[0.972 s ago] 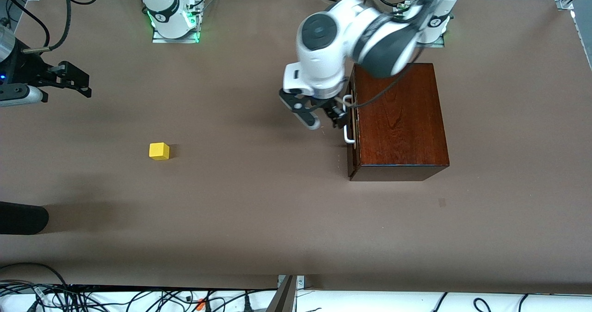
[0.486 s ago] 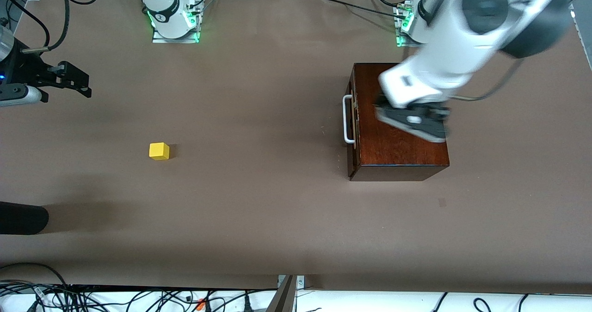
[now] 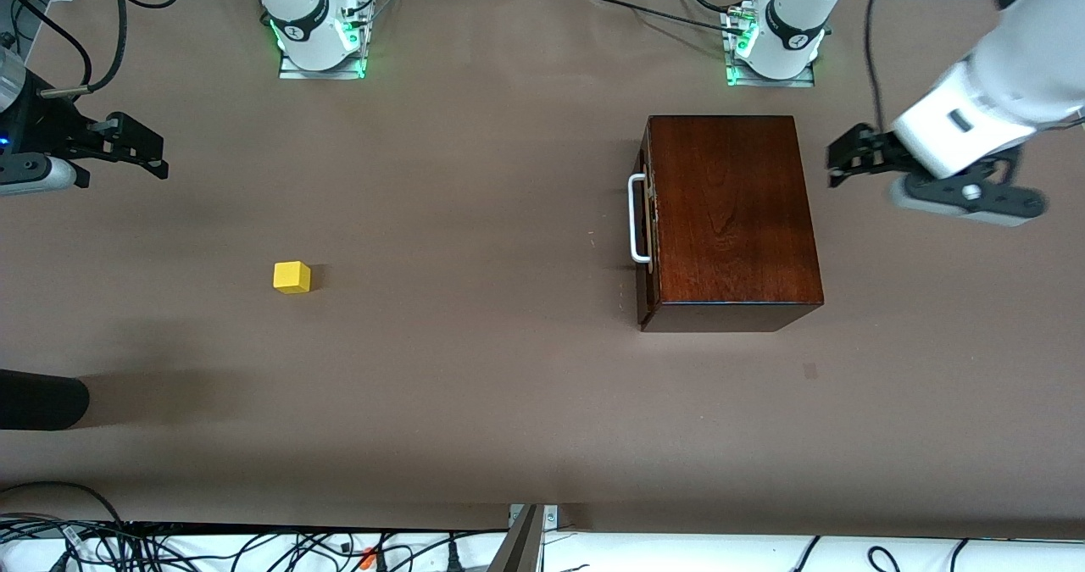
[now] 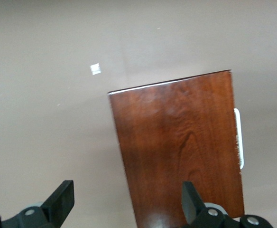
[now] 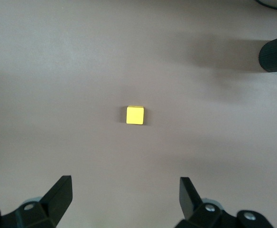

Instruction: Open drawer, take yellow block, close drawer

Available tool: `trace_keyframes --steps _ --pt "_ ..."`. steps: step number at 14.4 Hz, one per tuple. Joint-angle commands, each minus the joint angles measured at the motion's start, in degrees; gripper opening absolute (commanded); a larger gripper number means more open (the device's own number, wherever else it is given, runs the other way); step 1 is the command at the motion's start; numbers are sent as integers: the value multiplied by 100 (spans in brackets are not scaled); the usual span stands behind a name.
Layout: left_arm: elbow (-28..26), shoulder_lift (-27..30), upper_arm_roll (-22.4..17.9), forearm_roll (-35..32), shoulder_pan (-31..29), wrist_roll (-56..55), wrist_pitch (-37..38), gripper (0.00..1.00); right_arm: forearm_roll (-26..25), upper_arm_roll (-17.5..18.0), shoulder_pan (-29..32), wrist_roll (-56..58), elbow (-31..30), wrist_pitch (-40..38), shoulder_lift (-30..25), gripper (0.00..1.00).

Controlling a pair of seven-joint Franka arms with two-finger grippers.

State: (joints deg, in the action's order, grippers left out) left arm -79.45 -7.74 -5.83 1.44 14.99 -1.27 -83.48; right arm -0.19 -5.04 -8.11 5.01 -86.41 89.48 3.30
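Observation:
The dark reddish-brown wooden box stands toward the left arm's end of the table. Its drawer is pushed in flush, and the white bar handle faces the right arm's end. In the left wrist view the box and handle show from above. My left gripper hangs open and empty over bare table beside the box, away from the handle; its fingers are spread wide. The yellow block sits alone on the table toward the right arm's end. My right gripper waits open and empty, the block in its wrist view.
A black rounded object juts in at the right arm's end, nearer the front camera than the block. A small pale mark lies on the brown table near the box. Cables run along the near edge.
My left arm swung away from the drawer handle, passed over the box and now hangs at the left arm's end. The drawer stayed shut. The block and right arm did not move.

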Motion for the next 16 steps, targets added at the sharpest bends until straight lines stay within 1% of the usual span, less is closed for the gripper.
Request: trace_keyframes --steps 1,4,8,11,16 --pt "-728 544 -164 76 22 197 -168 100 98 -15 20 -43 142 -97 47 100" --pt "-1071 738 -208 49 -66 364 -291 100 98 -15 20 -43 142 -97 47 100" --pt "-1809 1194 -314 41 -119 532 -695 100 98 -15 29 -43 142 -97 48 100" --pt "-1802 1196 -270 -91 -162 523 -695 100 98 -15 29 -43 142 -88 56 100" --pt "-1688 1117 -261 -91 -154 426 -669 100 98 -24 38 -43 142 -71 56 100"
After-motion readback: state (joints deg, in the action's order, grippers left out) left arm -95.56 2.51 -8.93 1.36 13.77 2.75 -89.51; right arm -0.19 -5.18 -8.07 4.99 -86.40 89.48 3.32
